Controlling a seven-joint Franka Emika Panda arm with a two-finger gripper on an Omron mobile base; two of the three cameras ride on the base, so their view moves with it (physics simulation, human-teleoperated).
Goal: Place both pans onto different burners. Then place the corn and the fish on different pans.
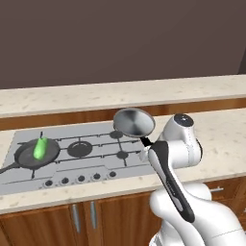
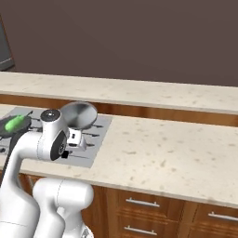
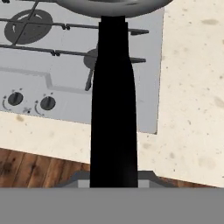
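No text, labels, brands or nrs showing legibly anywhere; marks by the hob knobs [image 3: 47,103] are appearing too small to read.

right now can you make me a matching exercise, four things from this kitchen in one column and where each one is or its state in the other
Things:
1. corn
2. black skillet
3. silver pan
4. end effector

Places or states:
A. held up tilted over the hob's right part
B. lying in a pan
C. shut on a dark handle
D. sitting on the left burner

Pairs: 1-B, 2-D, 3-A, 4-C
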